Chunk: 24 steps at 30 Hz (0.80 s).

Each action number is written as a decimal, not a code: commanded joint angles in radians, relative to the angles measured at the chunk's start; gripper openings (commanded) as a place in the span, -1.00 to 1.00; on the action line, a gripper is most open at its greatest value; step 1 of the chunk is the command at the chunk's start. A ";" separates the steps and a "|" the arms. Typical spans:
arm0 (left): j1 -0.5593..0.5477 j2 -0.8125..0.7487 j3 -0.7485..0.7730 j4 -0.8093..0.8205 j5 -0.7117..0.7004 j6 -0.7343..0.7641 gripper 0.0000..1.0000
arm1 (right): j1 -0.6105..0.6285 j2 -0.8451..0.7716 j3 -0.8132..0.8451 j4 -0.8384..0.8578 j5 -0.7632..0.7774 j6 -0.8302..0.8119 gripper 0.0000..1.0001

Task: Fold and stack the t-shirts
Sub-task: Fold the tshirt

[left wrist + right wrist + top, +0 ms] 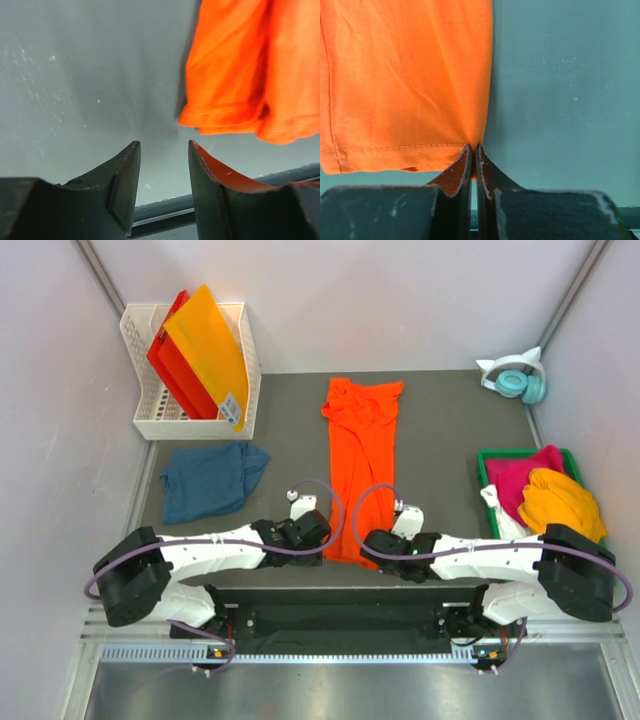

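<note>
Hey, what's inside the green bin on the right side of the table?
A magenta t-shirt, a yellow-orange t-shirt and a white t-shirt lie piled in the green bin. Its floor and anything beneath them is covered.

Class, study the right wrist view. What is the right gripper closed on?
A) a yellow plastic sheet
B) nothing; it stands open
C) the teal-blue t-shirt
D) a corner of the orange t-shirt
D: the right gripper is shut on the hem corner of the orange t-shirt, whose cloth runs into its closed jaws.
</note>
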 commanded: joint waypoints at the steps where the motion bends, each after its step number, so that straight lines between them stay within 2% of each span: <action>1: -0.001 -0.054 0.084 -0.026 -0.061 0.045 -0.03 | 0.028 0.037 -0.005 -0.085 -0.083 0.000 -1.00; 7: -0.001 -0.003 0.112 -0.016 -0.077 0.093 0.02 | 0.028 0.063 0.008 -0.079 -0.086 0.004 -1.00; 19: -0.001 0.130 0.089 0.075 -0.040 0.091 0.02 | 0.030 0.066 0.008 -0.085 -0.088 0.027 -1.00; 24: -0.001 0.135 0.083 0.098 -0.020 0.087 0.02 | 0.028 0.065 0.007 -0.090 -0.088 0.030 -1.00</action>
